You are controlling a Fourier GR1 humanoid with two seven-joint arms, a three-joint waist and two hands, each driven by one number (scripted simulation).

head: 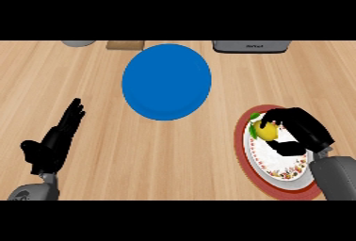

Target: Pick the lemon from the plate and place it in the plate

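Observation:
A yellow lemon lies on a white plate with a red rim at the lower right. My right hand curls over the lemon, fingers on its top and thumb below it. A plain blue plate sits bare at the centre of the wooden counter, up and to the left of the lemon. My left hand rests at the lower left with straight fingers pointing up, holding nothing.
At the counter's far edge stand a grey appliance, a brown block and a grey round object. Bare wood lies between the two plates.

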